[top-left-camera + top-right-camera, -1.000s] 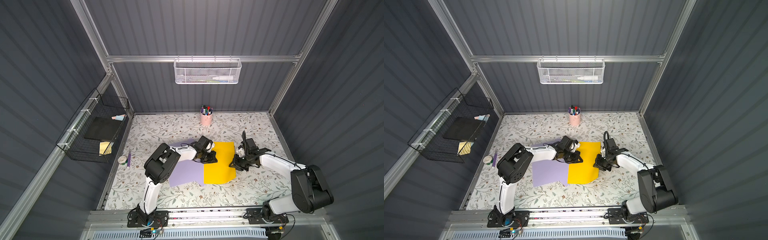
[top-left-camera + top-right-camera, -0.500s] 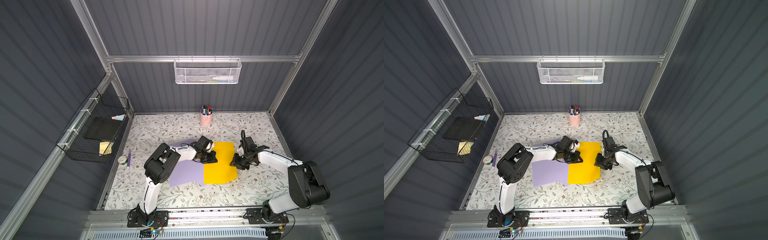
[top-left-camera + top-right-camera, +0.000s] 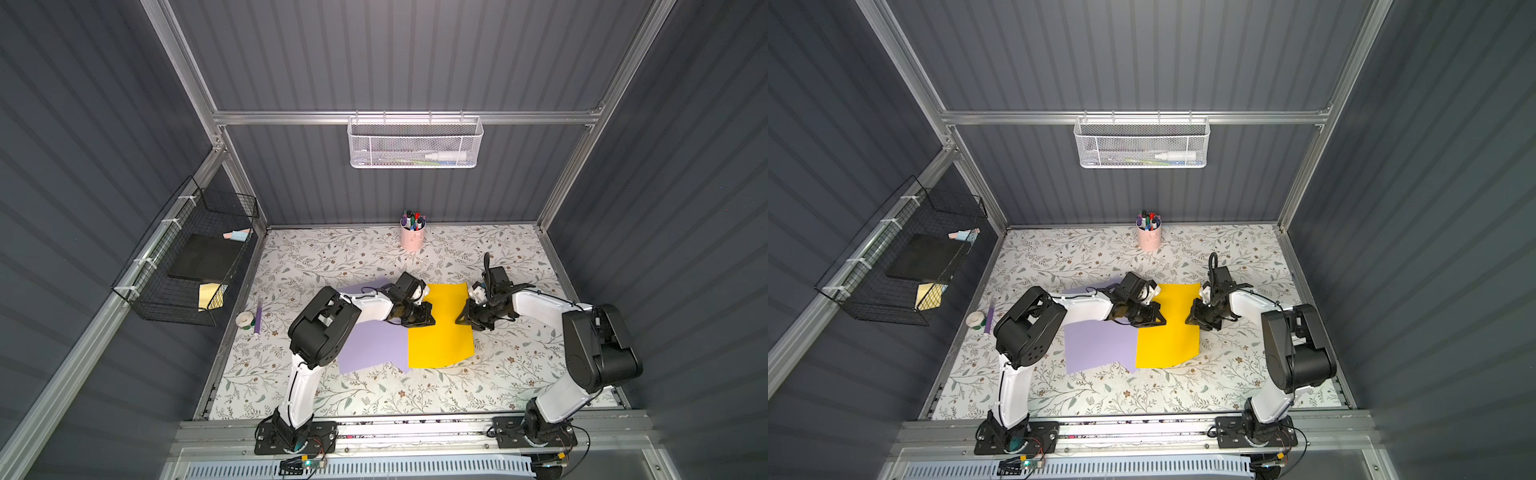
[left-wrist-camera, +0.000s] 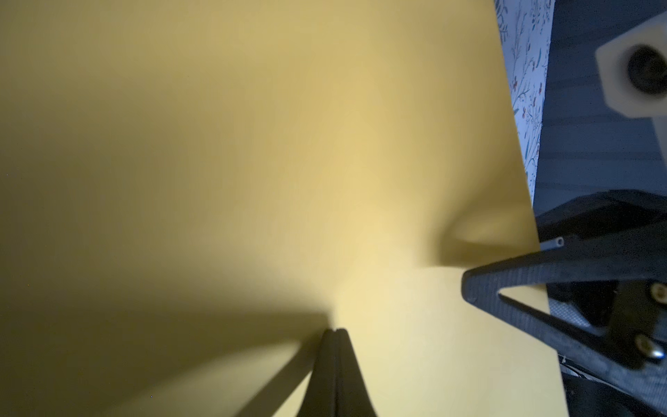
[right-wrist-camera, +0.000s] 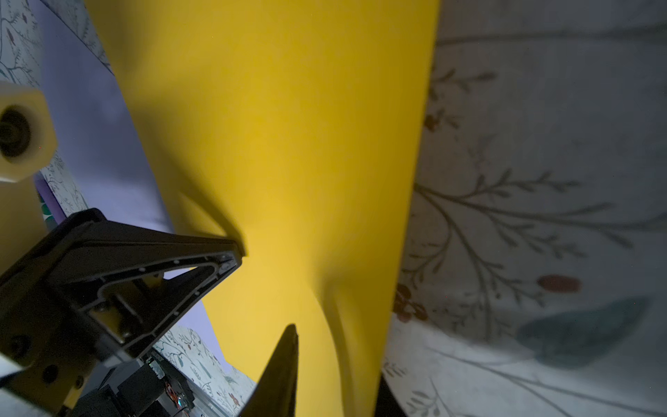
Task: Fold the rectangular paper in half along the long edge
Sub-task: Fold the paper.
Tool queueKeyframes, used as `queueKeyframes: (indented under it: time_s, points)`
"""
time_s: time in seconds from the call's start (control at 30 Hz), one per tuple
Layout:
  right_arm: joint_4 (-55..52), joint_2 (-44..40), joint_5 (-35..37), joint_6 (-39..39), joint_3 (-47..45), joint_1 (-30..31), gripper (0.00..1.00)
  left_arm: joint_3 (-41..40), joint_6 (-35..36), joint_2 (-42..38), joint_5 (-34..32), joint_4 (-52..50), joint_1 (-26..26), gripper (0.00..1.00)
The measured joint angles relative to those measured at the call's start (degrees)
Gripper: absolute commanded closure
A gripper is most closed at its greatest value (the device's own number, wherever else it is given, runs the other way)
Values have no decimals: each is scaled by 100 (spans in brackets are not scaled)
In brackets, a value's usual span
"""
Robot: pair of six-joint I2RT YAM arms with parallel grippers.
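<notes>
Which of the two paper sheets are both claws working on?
The yellow rectangular paper sheet, overlapping the lavender paper sheet; left claw and right claw sit at opposite edges.

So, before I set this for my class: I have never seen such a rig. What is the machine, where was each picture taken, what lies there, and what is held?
A left arm and a right arm stand at a floral table. Two pictures look down from overhead; two come from wrist cameras. A yellow paper overlaps a purple paper; a pink pen cup stands behind. The left tool, shut, presses on the yellow paper, holding nothing. The right tool meets that paper's buckled edge; whether it grips is unclear.
</notes>
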Motion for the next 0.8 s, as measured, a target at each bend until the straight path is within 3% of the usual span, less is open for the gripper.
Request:
queueKeyframes:
  time_s: [0.8]
  points:
    - [-848, -409, 494, -57, 245, -26, 97, -9, 2, 0, 15, 17, 0, 100]
